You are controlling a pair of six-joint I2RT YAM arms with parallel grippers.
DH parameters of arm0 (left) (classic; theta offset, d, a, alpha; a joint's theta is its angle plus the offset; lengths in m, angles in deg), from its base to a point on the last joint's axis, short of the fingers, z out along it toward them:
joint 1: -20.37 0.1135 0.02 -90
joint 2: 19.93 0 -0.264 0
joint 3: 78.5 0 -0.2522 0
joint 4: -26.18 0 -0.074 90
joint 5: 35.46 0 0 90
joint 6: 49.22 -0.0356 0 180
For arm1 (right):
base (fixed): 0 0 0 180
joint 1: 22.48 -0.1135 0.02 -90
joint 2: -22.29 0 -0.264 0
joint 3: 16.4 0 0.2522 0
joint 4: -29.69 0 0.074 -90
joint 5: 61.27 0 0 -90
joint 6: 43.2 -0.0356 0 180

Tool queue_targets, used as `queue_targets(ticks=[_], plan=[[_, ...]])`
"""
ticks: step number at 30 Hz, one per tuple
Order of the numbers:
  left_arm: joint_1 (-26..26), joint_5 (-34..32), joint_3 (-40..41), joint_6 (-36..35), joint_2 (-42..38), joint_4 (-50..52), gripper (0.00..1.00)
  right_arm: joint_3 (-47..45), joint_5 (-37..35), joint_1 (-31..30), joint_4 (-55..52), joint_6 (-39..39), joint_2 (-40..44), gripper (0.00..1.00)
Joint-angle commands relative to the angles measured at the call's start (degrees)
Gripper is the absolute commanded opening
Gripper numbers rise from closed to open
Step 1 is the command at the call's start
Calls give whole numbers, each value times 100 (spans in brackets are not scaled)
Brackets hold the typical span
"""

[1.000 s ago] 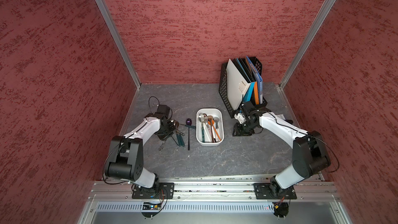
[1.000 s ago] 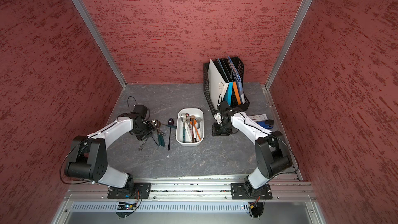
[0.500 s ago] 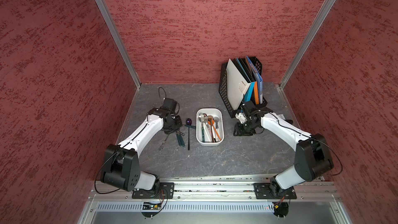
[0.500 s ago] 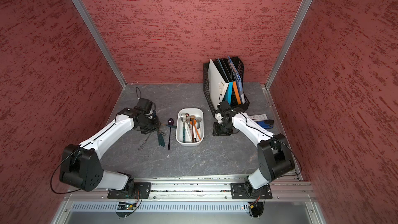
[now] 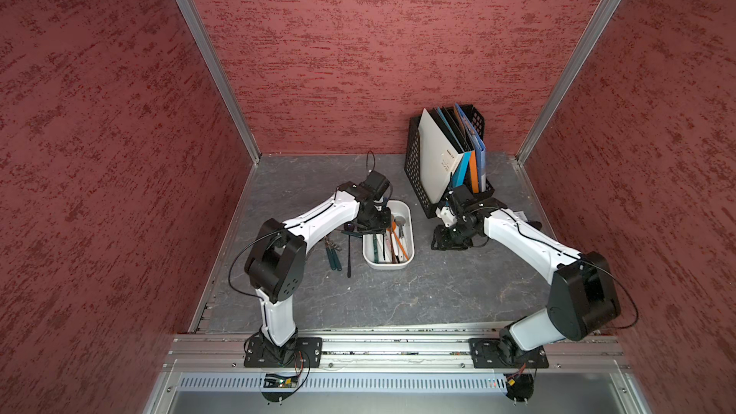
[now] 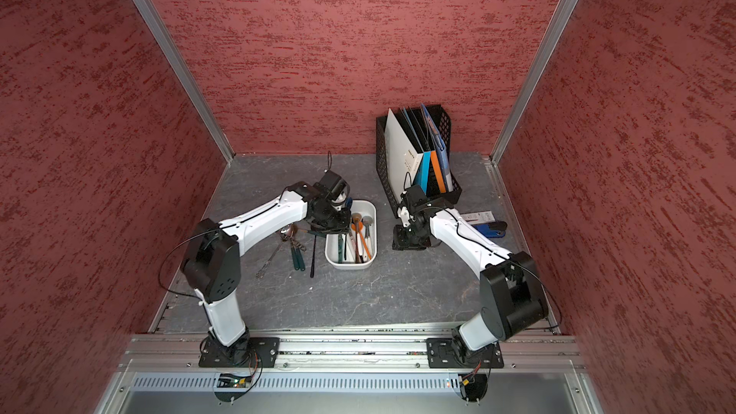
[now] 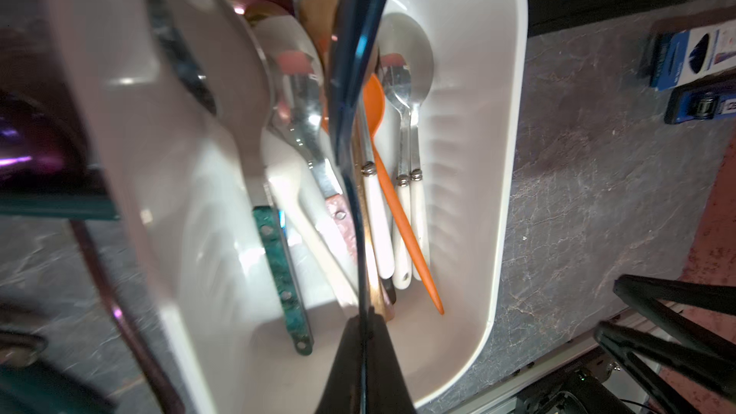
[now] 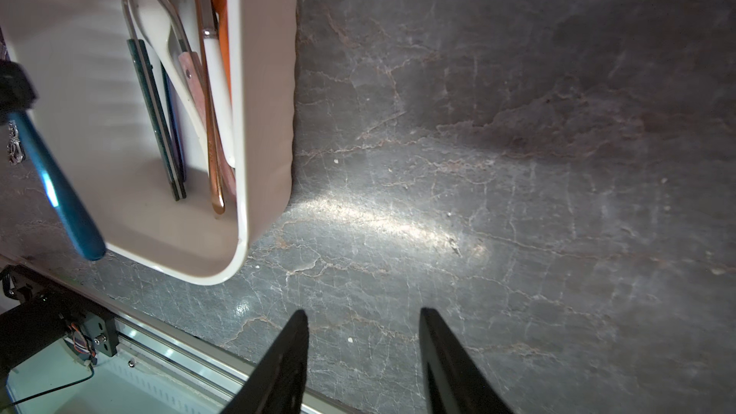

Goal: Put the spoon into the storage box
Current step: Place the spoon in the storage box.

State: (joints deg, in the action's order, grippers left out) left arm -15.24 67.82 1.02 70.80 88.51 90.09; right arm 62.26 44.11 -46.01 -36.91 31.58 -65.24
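- left gripper [image 5: 374, 221]: fingers clamped on the handle of the blue spoon [image 7: 352, 73], over the far left corner of the storage box [image 5: 388, 267].
- blue spoon: held along the box's length above the cutlery inside; its handle end shows over the box in the right wrist view [image 8: 59, 185]. Whether it touches anything below cannot be told.
- storage box: white, near the middle of the surface. It holds an orange spoon [image 7: 398, 209], white-handled spoons [image 7: 416, 209] and a green-handled piece [image 7: 282, 272], spread across its width, the green-handled piece toward its left wall.
- right gripper [image 8: 364, 322]: fingers apart, nothing between them, pointed down at the bare surface just right of the box.
- loose cutlery [image 6: 296, 252]: on the surface just left of the box, with a dark long-handled spoon [image 5: 349, 250] nearest its wall.
- black file rack [image 5: 416, 169]: with upright folders, toward the far right corner, just behind the right gripper.
- blue stapler [image 6: 492, 229]: near the right edge.
- change: a second ago the left gripper sat over the loose cutlery; it has since moved across to the box. The right arm has stayed put.
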Motion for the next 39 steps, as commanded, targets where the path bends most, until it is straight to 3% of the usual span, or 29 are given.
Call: queue_targets(ticks=[1, 17, 20, 23, 30, 39], plan=[[-24, 104, -257, -134, 205, 90, 0, 49, -105, -42, -51, -52, 131, 48], [173, 529, -242, -218, 954, -102, 1, 22, -74, -46, 19, -11, -123, 48], [204, 548, -241, -222, 967, -102, 6, 22, -70, -41, 37, -11, -183, 48], [187, 471, -196, -224, 867, -131, 17, 6, -61, -46, 63, -8, -219, 48], [202, 246, 69, -203, 339, -132, 42, 27, -47, -46, 63, 28, -296, 48], [836, -214, 1052, -290, -1315, 384, 45, 14, -21, -44, 115, 91, -368, 48]])
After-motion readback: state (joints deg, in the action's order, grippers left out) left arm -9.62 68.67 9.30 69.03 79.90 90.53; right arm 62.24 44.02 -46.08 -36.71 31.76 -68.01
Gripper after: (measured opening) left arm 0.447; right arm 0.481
